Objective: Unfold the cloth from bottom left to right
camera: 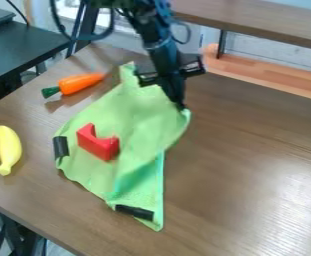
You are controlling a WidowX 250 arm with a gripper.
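1. Cloth [134,112], which is green, lies in the camera view on the brown table [251,150], with a fold at its lower right part
2. The gripper [180,106] hangs down at the right corner of it; it is closed
3. On the cloth is one red block [99,143]
4. At the left are the yellow banana [9,147] and, farther up, the orange carrot [83,82]
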